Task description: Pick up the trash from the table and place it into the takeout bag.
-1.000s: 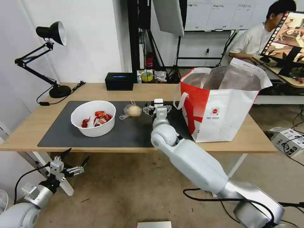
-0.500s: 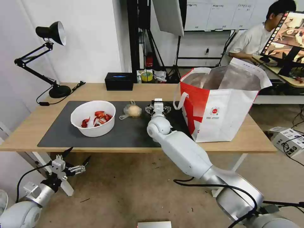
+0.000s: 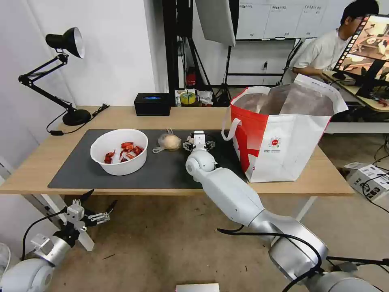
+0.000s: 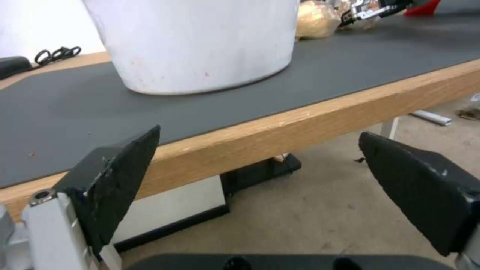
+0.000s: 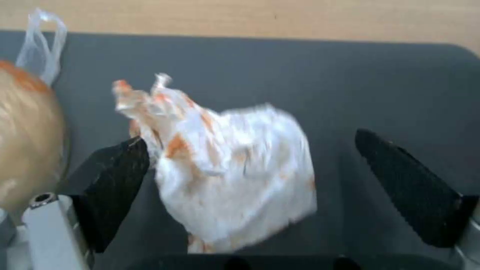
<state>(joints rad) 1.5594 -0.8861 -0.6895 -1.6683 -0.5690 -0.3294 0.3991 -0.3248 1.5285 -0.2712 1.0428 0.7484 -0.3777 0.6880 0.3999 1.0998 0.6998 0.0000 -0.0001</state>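
Right gripper (image 3: 198,142) position differs from the frame one second earlier: it now sits lower and slightly further toward the robot's left over the large dark grey mat (image 3: 81,170), with the right arm's elbow dropped lower beyond the table's near edge. Its black fingers (image 5: 117,176) are spread apart around a crumpled white tissue with orange stains (image 5: 235,168); one finger touches the tissue's edge, while the other stands clear of it. Just beside the tissue, toward the robot's left, lies the small knotted clear bag with a tan lump inside (image 3: 170,142), unmoved. The white round bowl (image 3: 119,152) rests on the mat further left and holds red crayfish shells (image 3: 126,150), unchanged. The light wood-topped rectangular table (image 3: 283,182) carries the large red-and-white woven takeout bag (image 3: 279,138) at its right end, standing upright with its mouth open and its silver foil lining exposed; its contents cannot be made out. A black rectangular tissue box (image 3: 152,104) and a black desk lamp (image 3: 60,73) stand at the far edge. Left gripper (image 3: 94,207) hangs below the table's near edge, fingers (image 4: 115,183) wide apart and holding nothing, its position nearly the same as before.
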